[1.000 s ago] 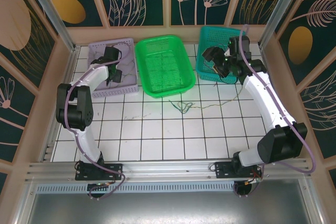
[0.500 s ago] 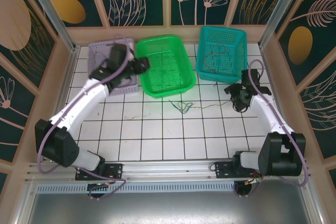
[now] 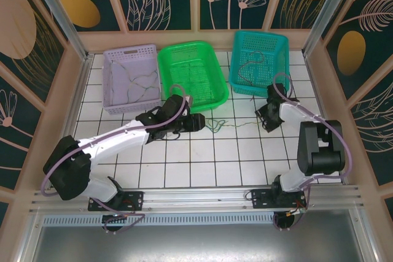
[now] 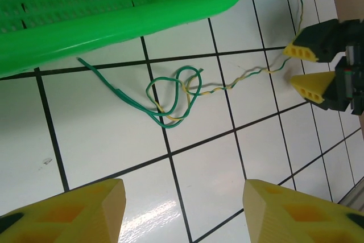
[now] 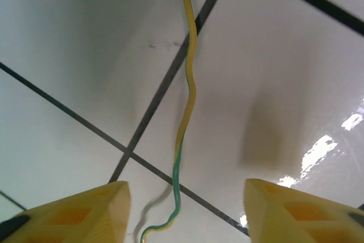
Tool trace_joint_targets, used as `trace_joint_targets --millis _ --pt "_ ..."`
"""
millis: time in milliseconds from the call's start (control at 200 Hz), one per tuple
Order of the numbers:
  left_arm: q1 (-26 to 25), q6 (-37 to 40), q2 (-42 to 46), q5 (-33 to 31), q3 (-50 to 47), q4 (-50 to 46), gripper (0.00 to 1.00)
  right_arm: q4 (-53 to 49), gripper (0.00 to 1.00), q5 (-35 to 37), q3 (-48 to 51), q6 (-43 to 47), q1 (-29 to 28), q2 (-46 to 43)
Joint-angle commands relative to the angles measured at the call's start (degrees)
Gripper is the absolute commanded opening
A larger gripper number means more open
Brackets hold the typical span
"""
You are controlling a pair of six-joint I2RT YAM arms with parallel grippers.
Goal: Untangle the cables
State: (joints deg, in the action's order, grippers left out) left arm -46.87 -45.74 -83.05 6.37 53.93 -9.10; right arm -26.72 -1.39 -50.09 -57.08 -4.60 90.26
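The table is white tile with dark grid lines, boxed in by panels painted with flowers. My left gripper hovers near the middle of the top view. Its jaws are spread wide and hold nothing, and in its own camera the yellow fingers frame the bottom edge. Just ahead lies the tangle of cables, a green wire looped with a yellow one, below the green basket. A twisted tail runs right from the knot to my right gripper, also wide open (the strand passes between its fingers, touching neither). Farther up, a pale wire lies in the purple basket at upper left, and a reddish-brown wire lies in the teal basket at upper right.
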Motion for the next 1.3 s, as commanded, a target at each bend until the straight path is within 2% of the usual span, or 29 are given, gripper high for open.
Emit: trace_joint_targets --millis 0,135,175,250,360,525,751,896,1076,1216,1296 --pt "-0.81 -0.58 -1.43 -2.39 -0.49 2.35 0.58 0.91 0.49 4.48 -0.41 -4.23 -0.61 1.25" --pt "-1.18 -1.65 -2.79 -2.82 -0.38 2.33 0.59 1.3 0.36 5.17 -0.96 -4.93 -0.48 4.8" --pt "-1.12 -2.24 -2.99 -2.97 -0.51 2.34 0.59 1.4 0.27 5.19 -0.72 -5.14 -0.43 5.5" --pt "-1.14 -3.74 -3.26 -2.96 -0.97 2.49 0.6 1.76 0.0 5.3 0.41 -5.48 -0.66 5.23" --pt "-1.18 -5.73 -3.36 -2.26 -1.71 3.1 0.6 -0.62 0.0 7.19 1.14 -5.14 -1.71 1.01" --pt "-1.12 -7.61 -1.29 -1.39 -2.39 4.18 0.62 -6.5 0.0 12.75 -1.26 -2.08 -6.5 -11.65" --pt "-1.12 -2.15 -1.38 1.88 4.99 -2.76 0.65 -12.22 0.0 19.65 -8.96 1.17 -15.82 -19.12" --pt "-1.18 -2.02 -2.11 1.91 9.66 -8.35 0.66 -7.68 0.0 23.45 -11.06 7.12 -20.45 -21.23" --pt "-1.12 -3.4 -3.27 0.51 14.45 -15.31 0.67 1.19 0.0 21.98 -10.94 18.13 -23.06 -23.12" --pt "-1.18 -0.33 -6.41 -2.37 18.5 -23.9 0.66 3.77 0.0 21.62 -10.51 21.73 -23.75 -23.92" --pt "-1.13 0.25 -7.22 -0.74 17.95 -24.23 0.65 4.61 0.0 21.08 -10.47 22.8 -23.75 -23.99"
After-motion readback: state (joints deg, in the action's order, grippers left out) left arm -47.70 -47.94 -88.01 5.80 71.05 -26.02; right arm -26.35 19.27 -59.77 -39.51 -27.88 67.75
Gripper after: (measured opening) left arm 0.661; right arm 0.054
